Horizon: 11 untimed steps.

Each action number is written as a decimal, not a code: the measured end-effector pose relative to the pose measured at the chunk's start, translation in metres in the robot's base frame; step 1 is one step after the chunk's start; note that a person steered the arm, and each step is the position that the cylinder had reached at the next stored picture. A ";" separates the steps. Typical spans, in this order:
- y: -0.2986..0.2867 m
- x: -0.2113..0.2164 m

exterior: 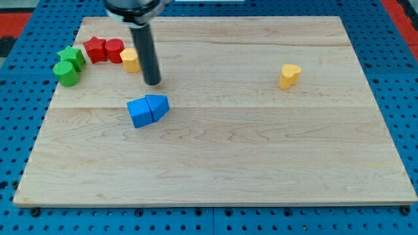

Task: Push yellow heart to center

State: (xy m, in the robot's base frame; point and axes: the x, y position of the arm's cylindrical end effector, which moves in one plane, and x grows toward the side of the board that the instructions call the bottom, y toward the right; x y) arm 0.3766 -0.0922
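Note:
The yellow heart (289,76) lies alone on the wooden board (261,150), toward the view's upper right. My tip (152,83) is far to its left, in the upper left part of the board. The tip stands just right of a second yellow block (131,60) and a little above two blue blocks (147,109) that touch each other. The rod rises from the tip to the view's top edge and hides part of the yellow block beside it.
At the view's upper left sit a red star (95,49), a red cylinder (114,50), a green star (70,57) and a green cylinder (66,73). A blue pegboard (398,78) surrounds the board.

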 end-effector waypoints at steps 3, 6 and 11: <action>0.221 -0.093; 0.246 -0.013; 0.230 0.055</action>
